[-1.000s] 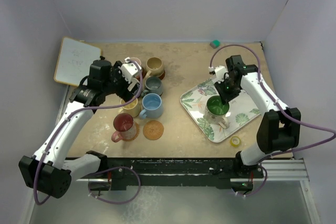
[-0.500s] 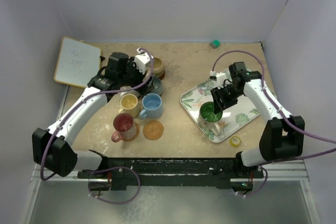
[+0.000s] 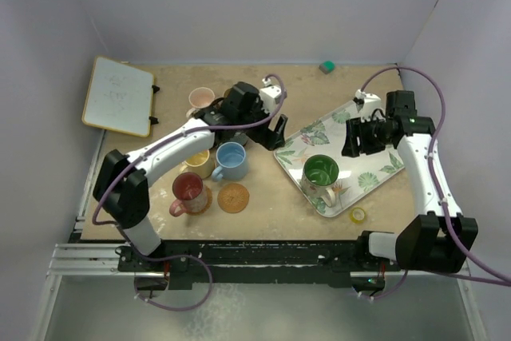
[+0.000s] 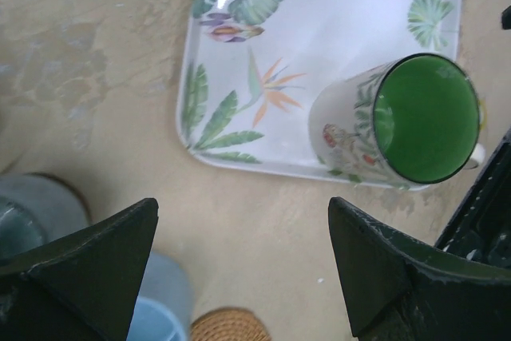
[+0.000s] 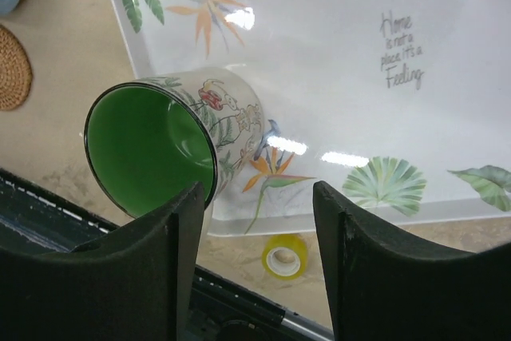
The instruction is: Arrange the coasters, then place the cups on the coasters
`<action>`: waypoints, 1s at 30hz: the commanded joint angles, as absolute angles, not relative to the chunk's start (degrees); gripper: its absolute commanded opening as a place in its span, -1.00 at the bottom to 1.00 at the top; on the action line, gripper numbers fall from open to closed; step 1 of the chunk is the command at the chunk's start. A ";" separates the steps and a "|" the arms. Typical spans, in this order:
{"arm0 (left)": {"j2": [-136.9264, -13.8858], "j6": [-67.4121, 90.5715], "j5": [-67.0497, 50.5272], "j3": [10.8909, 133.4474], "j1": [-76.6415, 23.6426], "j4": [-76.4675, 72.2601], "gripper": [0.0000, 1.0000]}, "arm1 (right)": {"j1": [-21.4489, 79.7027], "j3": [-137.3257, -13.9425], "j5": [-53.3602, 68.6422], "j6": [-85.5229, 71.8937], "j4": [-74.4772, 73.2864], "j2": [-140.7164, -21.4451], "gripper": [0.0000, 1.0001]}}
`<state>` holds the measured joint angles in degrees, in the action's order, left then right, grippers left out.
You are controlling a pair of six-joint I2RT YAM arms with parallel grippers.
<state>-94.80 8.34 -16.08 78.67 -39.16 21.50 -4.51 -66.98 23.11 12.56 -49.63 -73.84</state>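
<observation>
My left hand (image 4: pixel 239 225) hangs wide open and empty just off the left edge of the leaf-patterned white rectangular tray (image 4: pixel 319 29). I judge that the floral ceramic mug with the green inside (image 4: pixel 419 121) is what it must fetch next. That mug stands upright near the tray's near left corner, which puts it toward my left arm's reach. The bare woven tan round coaster (image 3: pixel 233 197) lies on the bench (image 3: pixel 271 205) in front of the light blue ceramic mug (image 3: pixel 231 160), beside the red ceramic mug (image 3: pixel 189 189), which sits on its own disc. I take that bare coaster for the green one's place. My right hand (image 5: pixel 257 197) stands clear of the mug, its fingers partly apart with nothing between them, so the way in is free.

A second ago my right hand was down on that mug, further in on the tray and nearly closed. It has let go and moved up. My left arm was then over the other mugs at the left; it has swung across to the tray.
</observation>
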 commanded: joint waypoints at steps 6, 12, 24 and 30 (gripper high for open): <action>-105.07 23.45 -15.48 90.17 -47.03 22.91 0.67 | -8.13 -64.93 19.79 11.08 -46.54 -69.86 0.18; -110.69 25.93 -14.90 94.66 -51.25 24.88 0.59 | -9.44 -64.35 19.55 11.08 -46.21 -68.21 0.19; -117.00 25.73 -13.56 99.26 -56.47 26.90 0.28 | -9.86 -63.63 19.54 11.72 -46.42 -68.10 0.18; -120.95 22.66 -12.89 103.70 -57.13 28.54 -0.03 | -10.49 -63.63 20.03 11.70 -46.63 -66.19 0.18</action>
<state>-119.17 24.43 -12.97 99.22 -56.51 29.10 -9.80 -63.53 20.03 11.75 -47.27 -68.84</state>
